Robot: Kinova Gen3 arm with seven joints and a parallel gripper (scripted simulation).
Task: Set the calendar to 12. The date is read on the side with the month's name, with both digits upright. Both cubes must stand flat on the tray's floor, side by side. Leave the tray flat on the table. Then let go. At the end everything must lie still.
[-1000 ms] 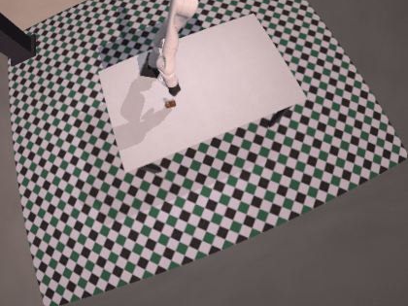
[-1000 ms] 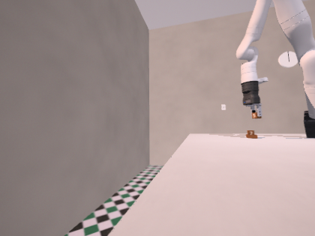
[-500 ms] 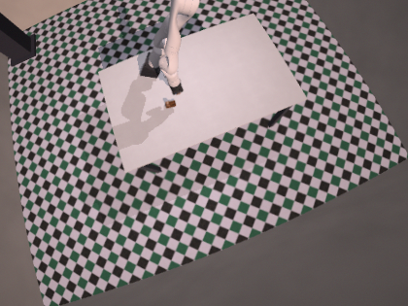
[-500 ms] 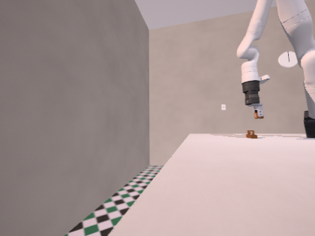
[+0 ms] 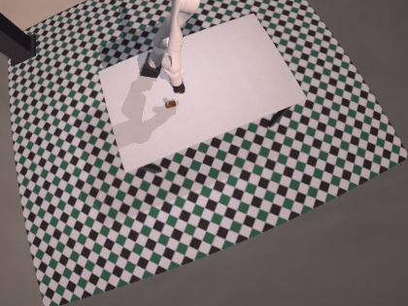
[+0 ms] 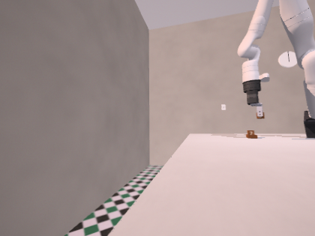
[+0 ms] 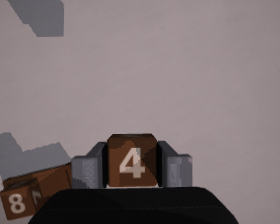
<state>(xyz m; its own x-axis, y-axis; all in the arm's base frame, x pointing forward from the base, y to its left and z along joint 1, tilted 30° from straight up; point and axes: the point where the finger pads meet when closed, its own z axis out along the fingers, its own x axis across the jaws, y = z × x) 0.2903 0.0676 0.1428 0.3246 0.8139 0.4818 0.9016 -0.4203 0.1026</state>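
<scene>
My gripper (image 7: pixel 132 157) (image 6: pixel 259 115) (image 5: pixel 179 89) is shut on a brown calendar cube (image 7: pixel 132 160) (image 6: pixel 259 115) whose face toward the wrist camera shows a white 4. It holds the cube well above the table. The brown calendar tray (image 7: pixel 52 182) (image 6: pixel 251 135) (image 5: pixel 172 104) lies on the table below, at the lower left of the wrist view. The other cube (image 7: pixel 17 202) sits in it with an 8 showing. The month's name is too small to read.
The white table (image 5: pixel 228 72) (image 6: pixel 225 179) (image 7: pixel 175 75) carries the arm's dark base (image 5: pixel 150 71) (image 6: pixel 310 126) at its back edge. Checkered floor (image 5: pixel 243 198) surrounds the table. A grey wall (image 6: pixel 71 78) stands to the left in the exterior view.
</scene>
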